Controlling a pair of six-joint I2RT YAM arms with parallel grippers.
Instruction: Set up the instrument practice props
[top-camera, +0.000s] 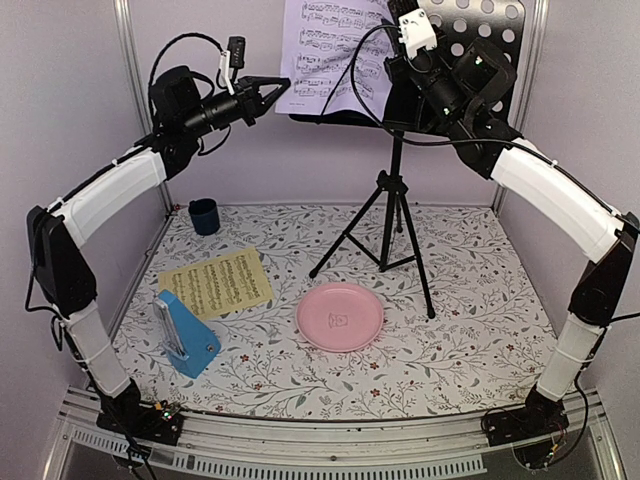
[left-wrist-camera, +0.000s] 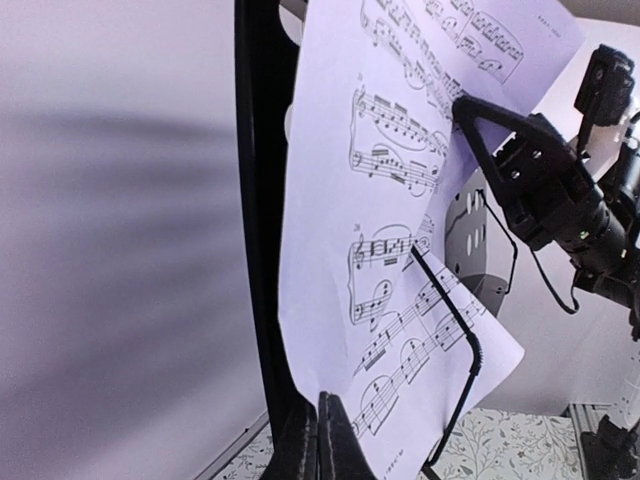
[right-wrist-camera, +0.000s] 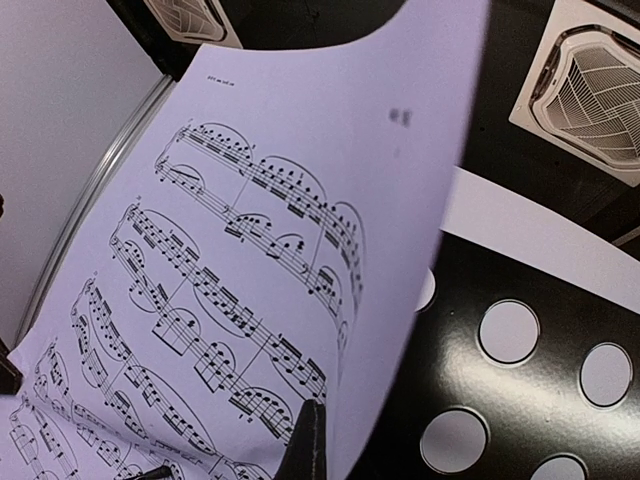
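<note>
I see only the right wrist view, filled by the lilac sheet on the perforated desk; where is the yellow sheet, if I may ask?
Observer: The yellow sheet lies flat on the table, front left.
Operator: And the blue metronome?
Observer: It sits at that sheet's near corner.
Operator: And the left fingers?
Observer: They are shut at the lilac sheet's left edge.

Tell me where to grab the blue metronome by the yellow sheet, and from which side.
Take the blue metronome across its two long flanks, about mid-length, coming straight down from above. It seems to stand upright on the table, narrow end up, so those flanks are probably the only opposed faces fingers could span.
</note>
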